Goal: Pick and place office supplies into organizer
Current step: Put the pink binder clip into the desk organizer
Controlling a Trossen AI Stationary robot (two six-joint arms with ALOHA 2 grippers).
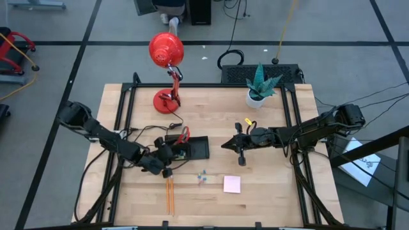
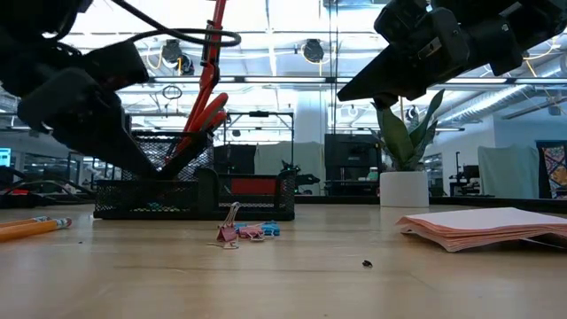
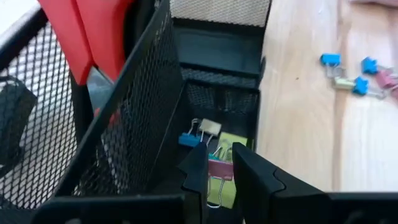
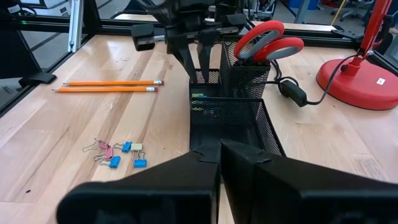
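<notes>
Wooden tabletop (image 1: 268, 191) fills the high view, with grey floor around it. A red lamp (image 1: 167, 54) stands at eleven o'clock on the table and a potted plant (image 1: 259, 86) at about one o'clock.

The black mesh organizer (image 1: 197, 148) sits near the table's centre. Red-handled scissors (image 1: 183, 134) stand upright in its tall cup section, handles up. In the low section lie clips: a blue one (image 3: 189, 139), a yellow piece (image 3: 227, 149) and a pink clip (image 3: 219, 169).

The left gripper (image 3: 216, 163) is at the organizer's nine-o'clock end, dipped into the low section. Its fingers (image 3: 198, 171) stand a narrow gap apart, closed on the pink clip, whose wire loop shows below between them.

The right gripper (image 1: 225, 145) hangs above the table just at three o'clock of the organizer, pointing toward it. Its fingers (image 4: 186, 171) are pressed together with nothing between them.

More loose clips (image 1: 202, 176), blue and pink, lie on the wood at six o'clock of the organizer. A pink sticky pad (image 1: 232, 184) lies near them, toward four o'clock. Two orange pencils (image 1: 170, 195) lie side by side at seven o'clock, near the table's front edge. A small yellow piece (image 1: 247, 121) sits on the right gripper, near the plant.
</notes>
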